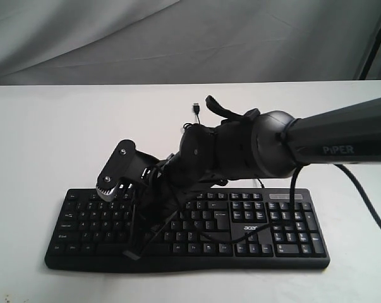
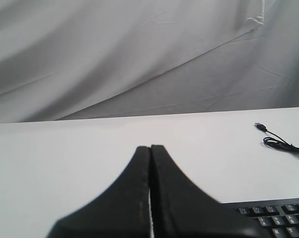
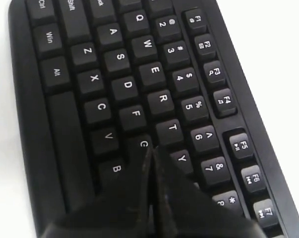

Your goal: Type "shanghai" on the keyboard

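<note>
The black keyboard (image 1: 253,228) lies across the front of the white table, and its left letter keys fill the right wrist view (image 3: 124,84). My right gripper (image 1: 141,214) reaches over from the right and points down at the left half of the keys. In its wrist view the right gripper (image 3: 151,149) is shut, its tips right beside the G key (image 3: 143,144); the key under them is hidden. My left gripper (image 2: 150,147) is shut and empty above bare table, with a corner of the keyboard (image 2: 283,218) beside it. It does not show in the exterior view.
The keyboard's thin black USB cable (image 1: 196,108) trails over the table behind it, plug lying loose (image 2: 261,126). A grey cloth backdrop (image 1: 177,38) hangs behind the table. The right arm's dark link (image 1: 342,139) spans the space above the keyboard's right half.
</note>
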Controlling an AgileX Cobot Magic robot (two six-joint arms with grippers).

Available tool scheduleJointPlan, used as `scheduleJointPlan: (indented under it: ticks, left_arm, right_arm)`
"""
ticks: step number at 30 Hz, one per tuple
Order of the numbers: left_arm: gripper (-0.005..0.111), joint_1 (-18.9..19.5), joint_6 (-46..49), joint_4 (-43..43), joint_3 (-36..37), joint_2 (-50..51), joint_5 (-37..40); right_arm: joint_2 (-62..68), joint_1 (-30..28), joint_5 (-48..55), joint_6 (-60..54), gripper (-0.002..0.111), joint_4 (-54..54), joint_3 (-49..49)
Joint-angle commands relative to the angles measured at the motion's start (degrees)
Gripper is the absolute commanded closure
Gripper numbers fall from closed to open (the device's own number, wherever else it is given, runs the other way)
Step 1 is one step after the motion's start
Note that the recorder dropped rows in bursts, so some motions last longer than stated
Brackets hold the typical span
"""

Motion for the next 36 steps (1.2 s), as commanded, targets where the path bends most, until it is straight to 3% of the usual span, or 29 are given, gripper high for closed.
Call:
scheduleJointPlan:
  ticks: [1, 30, 36]
  left_arm:
    - [0.107, -0.37, -0.15, 0.0, 0.1, -0.14, -0.34]
    - [0.107, -0.37, -0.15, 0.0, 0.1, -0.14, -0.34]
    - [0.107, -0.37, -0.15, 0.0, 0.1, -0.14, -0.34]
  right_arm:
    - [-0.45, -0.34, -0.2, 0.22, 0.108, -0.44, 0.63]
    - [0.98, 0.07, -2.12, 0.1, 0.108, -0.21, 0.36]
    - [2.03, 1.32, 0.83, 0.1, 0.108, -0.65, -6.77]
